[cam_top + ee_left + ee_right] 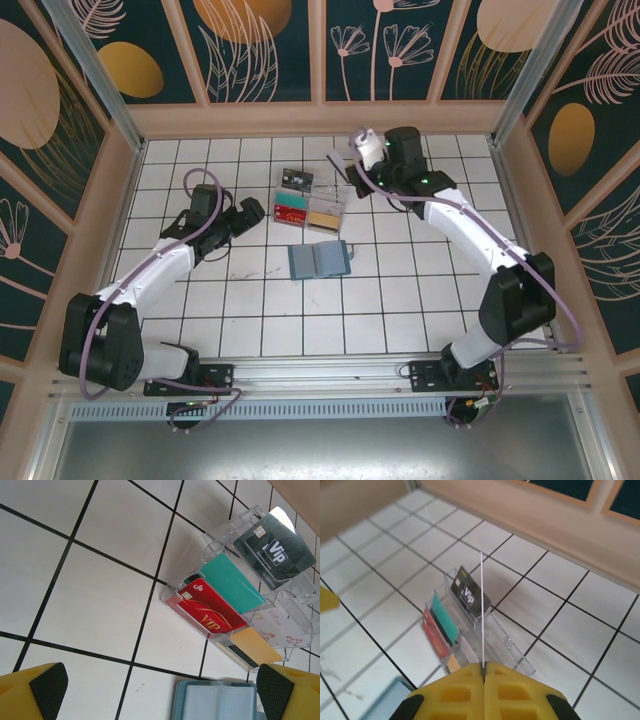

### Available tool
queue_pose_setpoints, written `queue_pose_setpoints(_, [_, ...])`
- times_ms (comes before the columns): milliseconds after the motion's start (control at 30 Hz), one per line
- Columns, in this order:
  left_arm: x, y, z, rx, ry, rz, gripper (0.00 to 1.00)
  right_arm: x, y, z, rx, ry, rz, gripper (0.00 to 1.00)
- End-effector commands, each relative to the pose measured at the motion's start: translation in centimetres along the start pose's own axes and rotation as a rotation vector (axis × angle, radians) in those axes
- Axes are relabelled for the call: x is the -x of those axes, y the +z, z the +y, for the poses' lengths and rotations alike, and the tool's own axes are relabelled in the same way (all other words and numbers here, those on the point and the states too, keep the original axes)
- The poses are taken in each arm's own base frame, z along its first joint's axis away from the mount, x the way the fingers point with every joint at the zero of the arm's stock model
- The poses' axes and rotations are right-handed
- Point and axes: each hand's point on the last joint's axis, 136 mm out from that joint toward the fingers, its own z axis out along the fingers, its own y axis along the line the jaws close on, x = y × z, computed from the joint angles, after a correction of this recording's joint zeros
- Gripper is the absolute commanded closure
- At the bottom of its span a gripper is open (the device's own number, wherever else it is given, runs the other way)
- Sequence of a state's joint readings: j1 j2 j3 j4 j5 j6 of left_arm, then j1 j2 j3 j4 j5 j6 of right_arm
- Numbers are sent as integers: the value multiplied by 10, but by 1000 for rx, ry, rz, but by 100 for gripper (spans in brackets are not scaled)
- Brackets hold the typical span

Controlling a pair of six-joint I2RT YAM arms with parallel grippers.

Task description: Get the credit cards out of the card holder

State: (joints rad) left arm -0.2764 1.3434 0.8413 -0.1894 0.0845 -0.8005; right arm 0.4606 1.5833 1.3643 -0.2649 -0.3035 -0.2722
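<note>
The teal card holder (320, 259) lies open and flat on the tiled floor, its pale pocket faces up (216, 703). A red credit card (210, 608) leans in the front slot of the clear tray (218, 539), at the tray's left end in the top view (290, 213). My right gripper (484, 669) is shut on a thin credit card (481, 611), seen edge-on as a white line, held above the tray's back row (338, 166). My left gripper (160, 692) is open, with nothing between its fingers, just left of the tray (258, 212).
The tray (311, 204) also holds a black VIP card (276, 550), a teal card (233, 582), a white card (278, 626) and a tan card (256, 646). Wooden walls (320, 120) ring the tiled floor.
</note>
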Motion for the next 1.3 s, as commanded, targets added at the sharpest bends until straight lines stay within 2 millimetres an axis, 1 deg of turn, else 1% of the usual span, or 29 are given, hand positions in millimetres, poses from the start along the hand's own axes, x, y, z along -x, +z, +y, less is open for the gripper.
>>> queue_pose_setpoints(0, [0, -4, 4, 10, 8, -4, 1, -24, 20, 0, 14, -198, 146, 100])
queue_pose_setpoints(67, [-2, -3, 3, -2, 4, 2, 1, -32, 31, 1, 38, -273, 179, 100])
queue_pose_setpoints(133, [-4, -2, 2, -10, 2, 11, 1, -42, 40, 7, 79, -356, 204, 100])
queue_pose_setpoints(200, [-6, -1, 2, -17, -1, 17, 1, -46, 45, 11, 117, -403, 210, 100])
queue_pose_setpoints(400, [-13, 3, 2, -40, -15, 40, 1, -51, 58, 23, 212, -457, 224, 100])
queue_pose_setpoints(567, [-16, 7, -2, -59, -19, 63, 1, -60, 71, 37, 280, -501, 228, 100])
queue_pose_setpoints(667, [-18, 8, -2, -63, -19, 72, 1, -66, 80, 36, 292, -517, 243, 100])
queue_pose_setpoints(733, [-20, 9, -1, -65, -20, 78, 1, -72, 84, 32, 286, -519, 264, 100])
queue_pose_setpoints(900, [-25, 10, 2, -70, -27, 89, 1, -87, 88, 28, 290, -519, 306, 100])
queue_pose_setpoints(1267, [-29, 12, 1, -85, -39, 105, 1, -94, 97, 16, 248, -539, 314, 100])
